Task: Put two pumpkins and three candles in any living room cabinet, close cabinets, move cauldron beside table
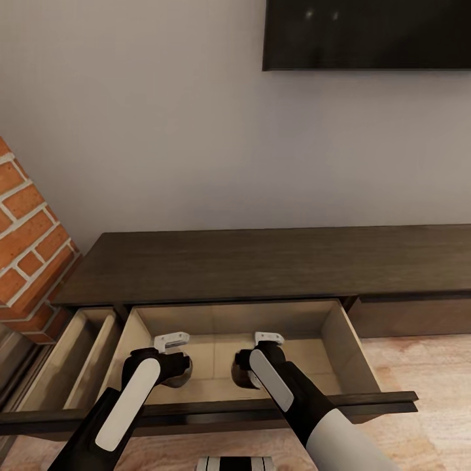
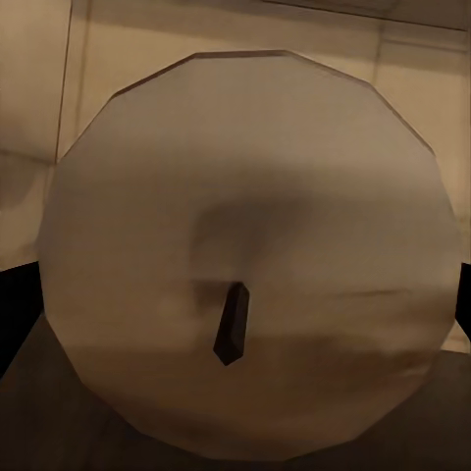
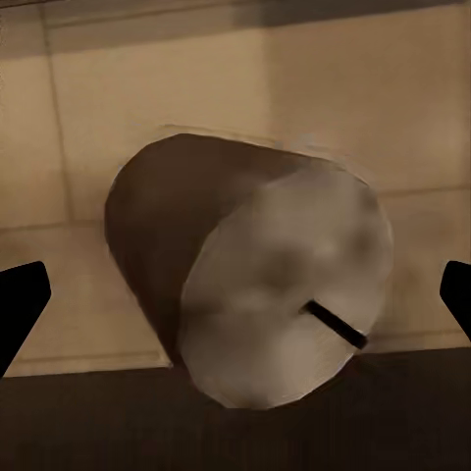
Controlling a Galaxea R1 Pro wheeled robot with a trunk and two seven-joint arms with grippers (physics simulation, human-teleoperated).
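Observation:
The cabinet (image 1: 261, 261) is a long dark brown unit against the wall, with its middle drawer (image 1: 356, 353) pulled out to show a pale beige inside. Both arms reach down into that drawer. My left gripper (image 1: 171, 341) has its fingers spread wide, and a grey-beige candle (image 2: 255, 196) sits right between them, its flat top and dark wick facing the camera. I cannot tell whether the fingers touch it. My right gripper (image 1: 269, 338) is open above a second candle (image 3: 285, 294), which lies tipped on its side on the drawer floor, clear of both fingers. The pumpkins, cauldron and table are out of view.
A narrower drawer (image 1: 78, 353) to the left is also pulled out. The open drawer's dark front (image 1: 261, 405) stands between my trunk and the drawer's inside. A red brick fireplace (image 1: 26, 229) rises at the left, and a dark screen (image 1: 366, 33) hangs on the wall. Wood floor (image 1: 418, 366) lies to the right.

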